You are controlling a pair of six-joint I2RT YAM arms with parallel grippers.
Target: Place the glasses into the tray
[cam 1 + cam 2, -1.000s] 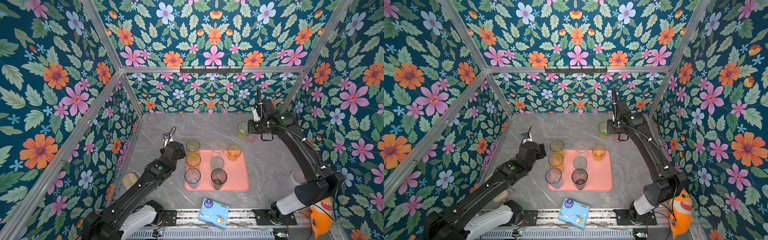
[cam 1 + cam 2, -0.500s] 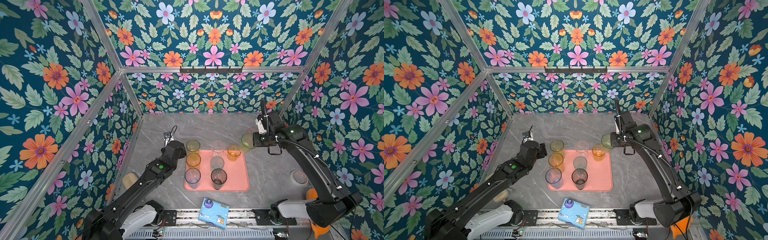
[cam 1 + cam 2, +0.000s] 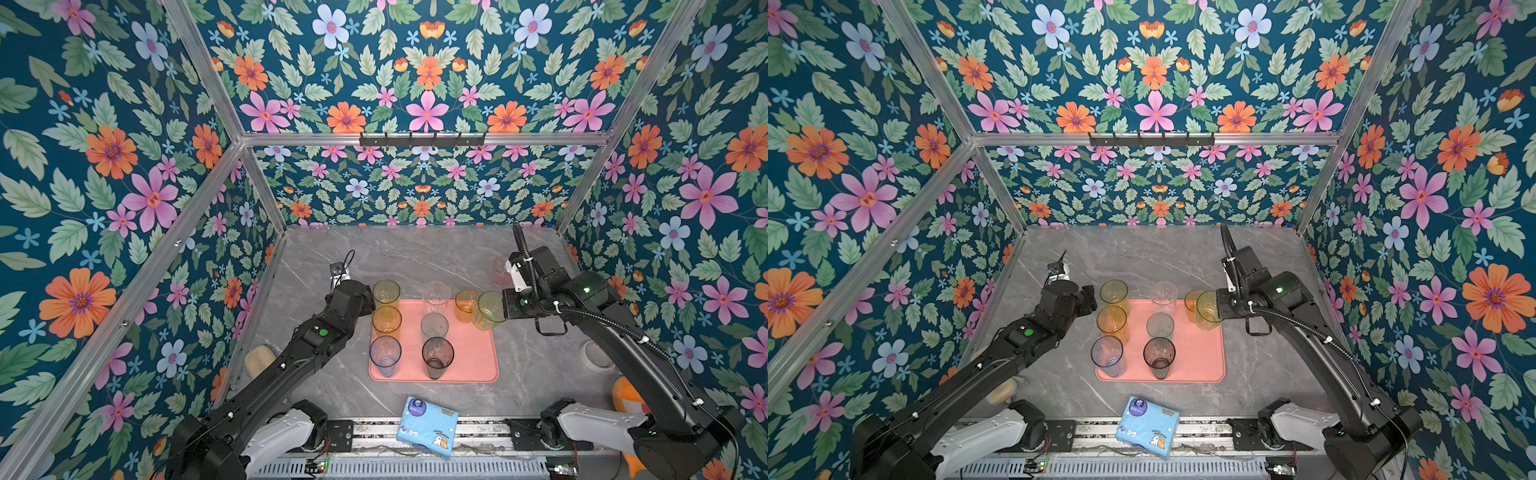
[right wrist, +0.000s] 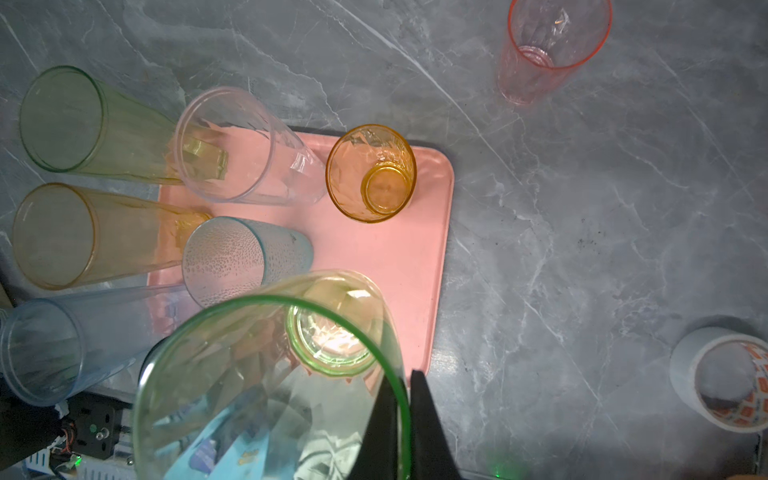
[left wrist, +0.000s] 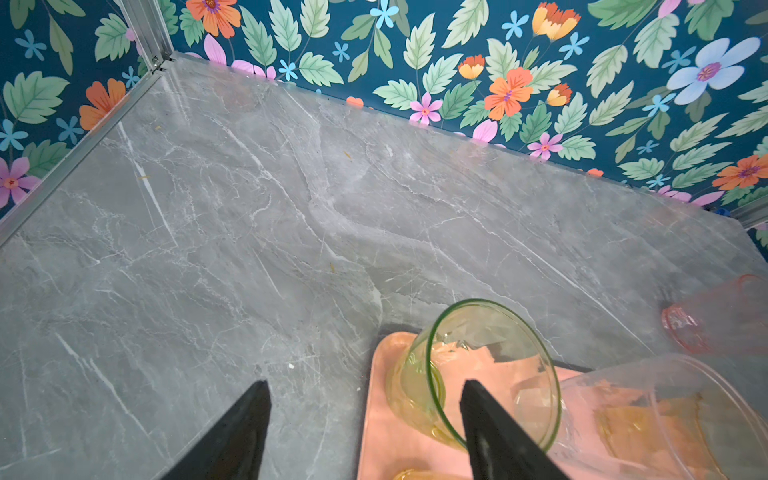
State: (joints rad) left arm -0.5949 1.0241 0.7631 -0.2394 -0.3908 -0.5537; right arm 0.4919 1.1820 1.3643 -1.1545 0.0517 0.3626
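Glasses on the salmon-pink tray number seven, all upright, translucent and tapered. Along its left side stand a tall yellow-green glass, a tall amber glass and a tall blue-grey glass. Down the middle stand a tall clear glass, a short teal glass with a beaded wall, and a smoky dark glass. At the far right corner is a short amber glass with faceted sides.

Green glass, the eighth, hangs tilted over the tray's right edge, just beside the short amber one. Right tool is clenched on its rim, one finger inside, one outside.

Pink glass stands on the grey marbled desk, well apart from the tray, behind the right arm.

Left tool is released, jaws spread and holding nothing, by the tray's far left corner.

Light-blue tissue packet at the desk's near edge carries a dark round label, a bone and a cartoon dog; its writing is too small to read
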